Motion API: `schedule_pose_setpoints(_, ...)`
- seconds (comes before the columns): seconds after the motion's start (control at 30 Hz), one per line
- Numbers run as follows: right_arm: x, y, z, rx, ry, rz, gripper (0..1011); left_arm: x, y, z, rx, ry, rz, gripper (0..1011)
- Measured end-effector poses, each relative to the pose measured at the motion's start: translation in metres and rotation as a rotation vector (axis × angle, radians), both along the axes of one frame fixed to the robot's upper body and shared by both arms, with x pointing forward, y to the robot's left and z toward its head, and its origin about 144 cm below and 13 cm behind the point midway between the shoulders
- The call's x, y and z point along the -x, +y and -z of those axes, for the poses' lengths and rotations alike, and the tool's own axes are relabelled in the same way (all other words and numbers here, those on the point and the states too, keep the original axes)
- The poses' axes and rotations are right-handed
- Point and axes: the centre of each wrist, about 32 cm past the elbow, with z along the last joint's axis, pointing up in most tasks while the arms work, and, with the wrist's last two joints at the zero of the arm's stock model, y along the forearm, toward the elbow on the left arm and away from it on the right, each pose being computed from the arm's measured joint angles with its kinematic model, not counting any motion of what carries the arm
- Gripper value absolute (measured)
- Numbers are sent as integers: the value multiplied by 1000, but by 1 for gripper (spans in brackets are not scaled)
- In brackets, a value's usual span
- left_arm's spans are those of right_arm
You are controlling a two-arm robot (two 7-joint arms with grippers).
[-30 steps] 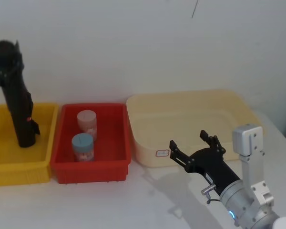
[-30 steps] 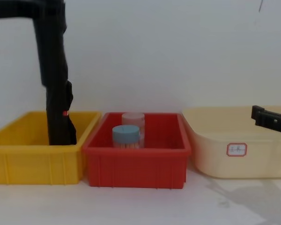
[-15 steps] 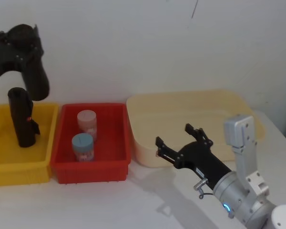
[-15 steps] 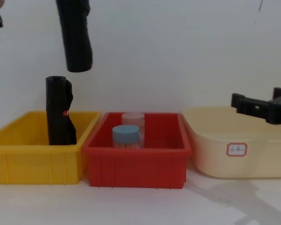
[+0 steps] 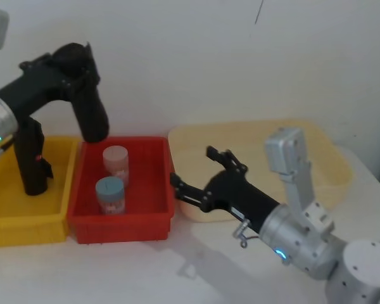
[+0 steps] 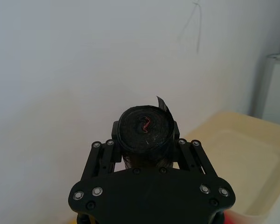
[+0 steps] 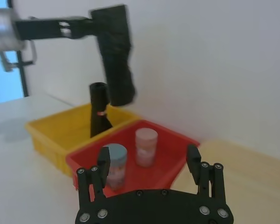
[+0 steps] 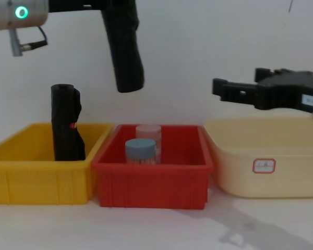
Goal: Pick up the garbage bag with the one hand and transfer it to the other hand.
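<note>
While airborne, garbage bag [image 5: 92, 117]: upright, top clamped in left claw [image 5: 76, 62], above red bin's [image 5: 123, 228] left rim.
right claw [image 5: 191, 166]: spread open, facing bag, apart from it.
handover: centre bag's lower end in right claw, close before left releases.

You're at a lab-style test bench: a plain white wall [image 5: 240, 63] behind the right gripper [image 5: 191, 166], a bare white tabletop [image 5: 114, 272] below it, and yellow [image 5: 25, 228], red [image 5: 120, 229] and cream [image 5: 332, 155] sorting bins lined up beneath.
</note>
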Motion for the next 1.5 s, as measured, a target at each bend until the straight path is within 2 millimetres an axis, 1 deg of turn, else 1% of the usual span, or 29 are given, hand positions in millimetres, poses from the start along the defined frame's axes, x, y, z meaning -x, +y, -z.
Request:
schedule_pose_setpoints(0.33,-22,21,-13,59,-38,-65,1001,-11,-27,5,29,38,83,532)
schedule_pose_setpoints(0.67,-37,34,-14,117,-59,-75,1000,-14,-44,4,36,62,146,532)
schedule_pose_setpoints(0.9,-48,41,-11,160,-70,-59,1001,-14,-50,2,33,77,170,531)
schedule_pose_setpoints(1.5,-74,45,-3,187,-73,21,1000,-17,-53,-1,22,96,189,532)
